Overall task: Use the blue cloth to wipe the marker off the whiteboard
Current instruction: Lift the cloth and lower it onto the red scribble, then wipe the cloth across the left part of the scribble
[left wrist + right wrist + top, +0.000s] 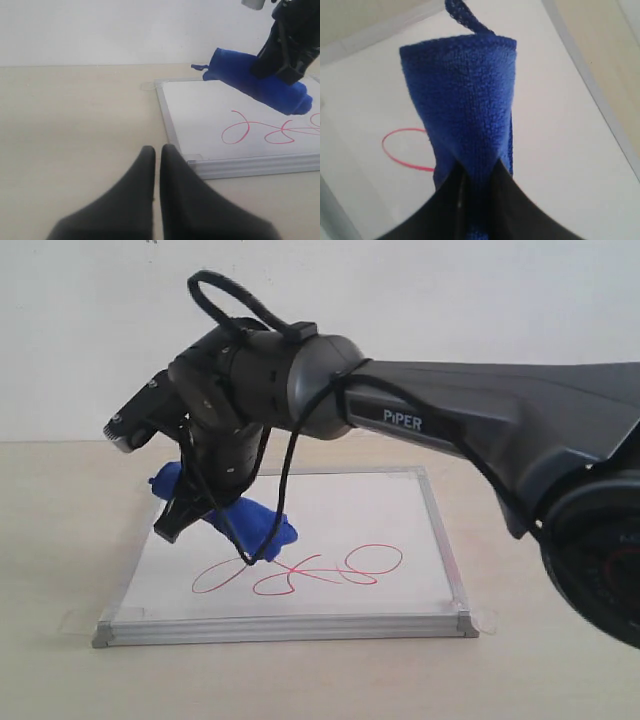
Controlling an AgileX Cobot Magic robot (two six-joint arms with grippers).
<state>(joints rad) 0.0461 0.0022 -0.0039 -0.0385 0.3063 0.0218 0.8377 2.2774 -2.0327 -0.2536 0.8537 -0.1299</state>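
The whiteboard lies flat on the table, with the red marker scribble across its near half. My right gripper reaches over the board's left part and is shut on the blue cloth, a rolled bundle held just above the scribble's left loop. In the right wrist view the blue cloth sticks out between the black fingers, with a bit of marker beside it. My left gripper rests shut with nothing in it over the table, off the whiteboard's near corner. The left wrist view also shows the cloth and the marker.
The board sits on a beige table before a white wall. Clear tape tabs hold its front corners. The right arm's black body stretches over the board's right side.
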